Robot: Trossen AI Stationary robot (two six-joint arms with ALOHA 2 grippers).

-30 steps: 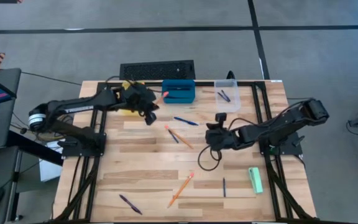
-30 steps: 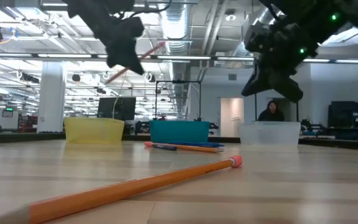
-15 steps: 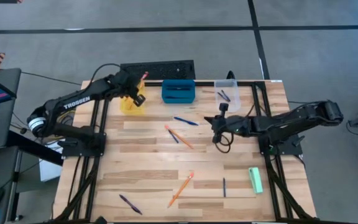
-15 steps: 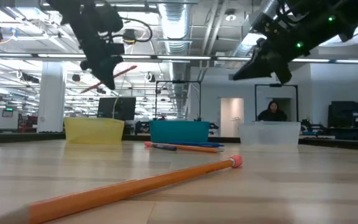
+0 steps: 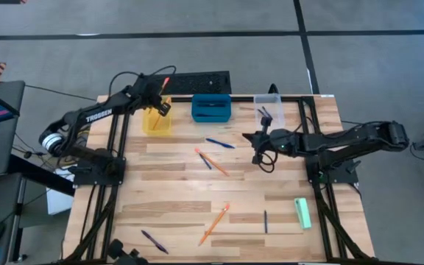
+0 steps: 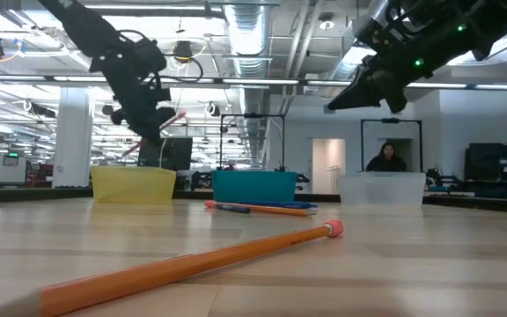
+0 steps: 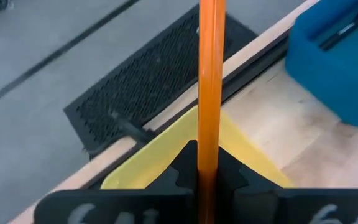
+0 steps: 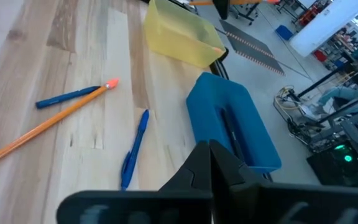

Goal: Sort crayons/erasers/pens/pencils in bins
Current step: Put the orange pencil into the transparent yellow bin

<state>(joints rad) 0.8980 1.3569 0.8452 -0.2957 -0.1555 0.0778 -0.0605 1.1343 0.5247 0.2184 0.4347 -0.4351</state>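
My left gripper point(image 5: 159, 103) hangs over the yellow bin point(image 5: 156, 123) at the far left, shut on an orange pencil point(image 7: 209, 87). My right gripper point(image 5: 250, 137) is shut and empty, raised near the clear bin point(image 5: 269, 110), which holds two pens point(image 5: 265, 113). The blue bin point(image 5: 212, 108) stands between the other two. Two pencils point(image 5: 213, 163) point(image 5: 214, 224), pens point(image 5: 219, 143) point(image 5: 154, 241) point(image 5: 265, 221) and the mint eraser point(image 5: 302, 213) lie flat on the table. My left gripper pinches the pencil's shaft point(image 7: 207, 163) between its two fingers, coming from above and slanting down toward the far edge. The pencil is lifted clear and tilted, its pinkish end point(image 6: 181, 114) up and toward the far edge, its lower part over the yellow bin.
A black textured panel lies just beyond the table's far edge, behind the bins. A dark pen point(image 5: 205, 160) lies next to the middle pencil. A black frame rail point(image 5: 304, 140) runs along the table's right side. A person sits far back in the room.
My left gripper has carried the pencil toward the far left, from between the yellow and blue bins to over the yellow bin, sinking and turning. My right gripper has risen, tipped nearer level and gone toward the far edge, staying shut.
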